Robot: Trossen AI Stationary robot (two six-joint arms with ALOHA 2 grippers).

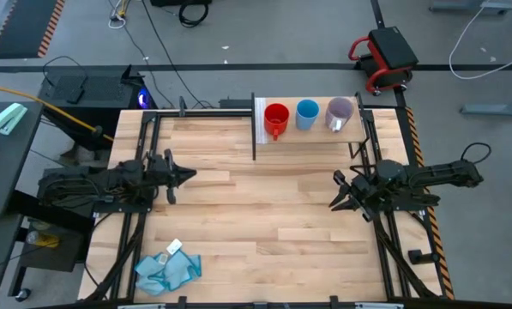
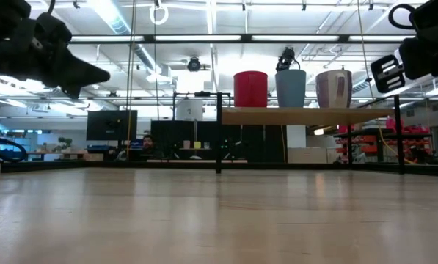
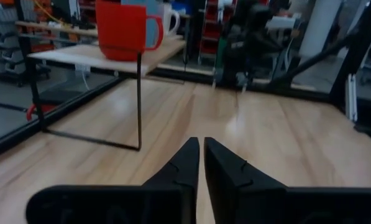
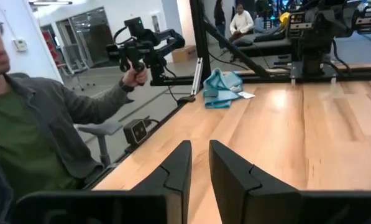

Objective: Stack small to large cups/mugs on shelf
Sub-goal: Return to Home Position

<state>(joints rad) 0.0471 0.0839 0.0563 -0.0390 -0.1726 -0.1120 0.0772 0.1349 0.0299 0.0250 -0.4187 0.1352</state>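
Mugs are being carried by the shelf [image 1: 309, 139] in the high view, at about 1 o'clock on the tabletop [image 1: 256, 215]. The red mug [image 1: 275, 118], the blue mug [image 1: 306, 113] and the lilac mug [image 1: 339, 112] are being kept upright in one row, side by side, none inside another. The left gripper [image 1: 187, 176] is being held at 9 o'clock, its fingers pressed together into one point. The right gripper [image 1: 335, 190] is being held at 3 o'clock with its fingers spread. Both are being kept well apart from the shelf. A light-blue cloth [image 1: 168, 268] is being left crumpled at 7 o'clock.

In the low view the row is being shown on the raised board, with red at the 9 o'clock end, blue in the middle and lilac at the 3 o'clock end.

In the left wrist view the dark fingers are being held almost touching, nothing between them, and the red mug is being seen on the shelf ahead.

In the right wrist view the fingers are being held parted and empty above bare wood; the cloth is being seen beyond them, and beside the table a dark device [image 4: 149, 45] is being gripped by a person [image 4: 36, 130]
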